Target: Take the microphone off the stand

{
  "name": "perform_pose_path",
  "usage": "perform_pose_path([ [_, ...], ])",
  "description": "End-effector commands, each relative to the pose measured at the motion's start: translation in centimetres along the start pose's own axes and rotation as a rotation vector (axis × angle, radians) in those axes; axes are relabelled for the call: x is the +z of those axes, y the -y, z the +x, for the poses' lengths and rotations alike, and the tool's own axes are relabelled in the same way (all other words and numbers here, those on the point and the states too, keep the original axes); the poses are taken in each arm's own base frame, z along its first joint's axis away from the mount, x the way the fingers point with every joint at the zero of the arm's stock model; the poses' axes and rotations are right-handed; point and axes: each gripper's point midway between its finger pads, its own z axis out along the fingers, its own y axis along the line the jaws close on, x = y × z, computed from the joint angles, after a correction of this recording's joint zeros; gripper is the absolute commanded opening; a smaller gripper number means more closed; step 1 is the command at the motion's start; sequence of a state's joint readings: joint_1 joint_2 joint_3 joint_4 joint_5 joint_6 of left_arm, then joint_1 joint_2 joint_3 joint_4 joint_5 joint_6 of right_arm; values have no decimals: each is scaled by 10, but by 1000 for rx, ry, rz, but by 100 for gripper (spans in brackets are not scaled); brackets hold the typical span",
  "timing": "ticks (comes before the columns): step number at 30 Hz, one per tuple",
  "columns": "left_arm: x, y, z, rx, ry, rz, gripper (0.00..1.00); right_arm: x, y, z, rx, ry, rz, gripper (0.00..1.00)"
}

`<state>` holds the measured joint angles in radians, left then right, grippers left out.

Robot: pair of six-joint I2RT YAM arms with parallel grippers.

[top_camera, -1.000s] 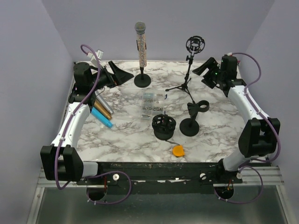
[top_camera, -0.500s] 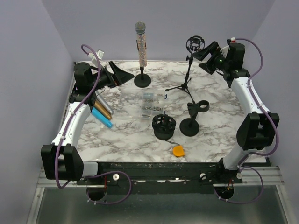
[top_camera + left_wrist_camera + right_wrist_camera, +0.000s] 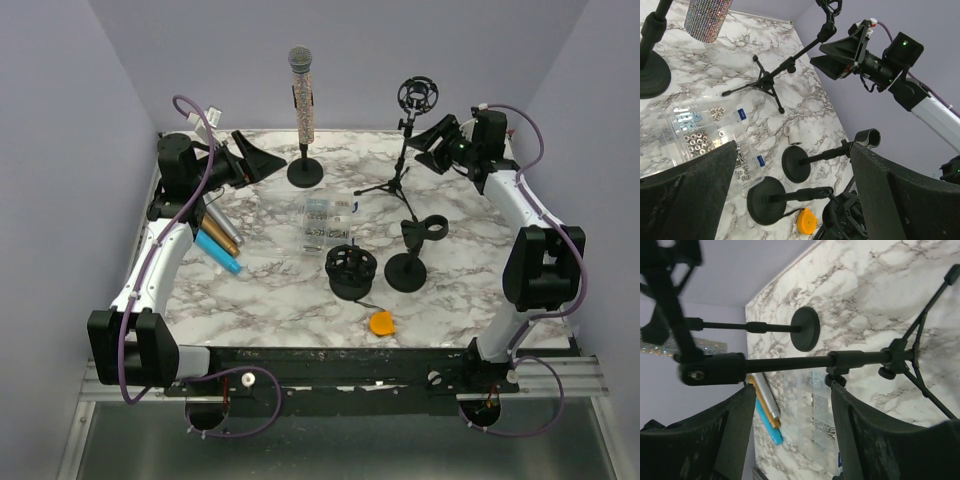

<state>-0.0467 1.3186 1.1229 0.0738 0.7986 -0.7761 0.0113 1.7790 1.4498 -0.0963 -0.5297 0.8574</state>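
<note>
Now the right end effector [image 3: 432, 140] has swung in from the 2 o'clock edge, fingers spread and gripping nothing, beside the tripod stand [image 3: 402, 160], which is not the target. The microphone [image 3: 301, 95] sits upright in its stand [image 3: 305, 172] at 12 o'clock, untouched. The left end effector [image 3: 250, 158] hangs released at 10 o'clock. How the microphone seats in its holder is too small to tell, and both wrist views crop it.

Clear screw box [image 3: 325, 222], orange disc [image 3: 381, 323]

The glittery silver microphone [image 3: 301, 95] sits upright in its black round-base stand [image 3: 305, 172] at the back. A black tripod stand [image 3: 400, 172] is right of it, a clear plastic box [image 3: 325, 222] in front.
</note>
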Motion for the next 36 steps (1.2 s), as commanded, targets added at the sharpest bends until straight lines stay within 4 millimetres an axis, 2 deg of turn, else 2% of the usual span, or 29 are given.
perform_pose_path([
  [1,0,2,0,6,-3,23,93,2,29,14,1,-15,48,63],
  [4,0,1,1,6,-3,22,93,3,39,22,7,-26,62,63],
  [6,0,1,0,7,-2,21,93,2,36,22,-2,-34,53,64],
  [8,0,1,0,5,-3,22,93,-2,22,15,-18,-25,28,67],
  [13,-1,2,0,9,0,23,93,-20,-30,-12,-69,32,-61,81],
  [15,-1,3,0,8,-1,25,93,-23,-43,-21,-71,48,-79,85],
  [18,-1,3,0,8,-1,26,93,-20,-50,-30,-60,62,-80,87],
  [21,-2,4,0,11,2,26,93,-14,-46,-39,-49,84,-49,87],
  [25,-2,5,-1,11,2,28,93,-5,-30,-43,-40,88,13,84],
  [36,-2,4,-1,7,2,30,93,13,17,-8,-18,-4,54,79],
])
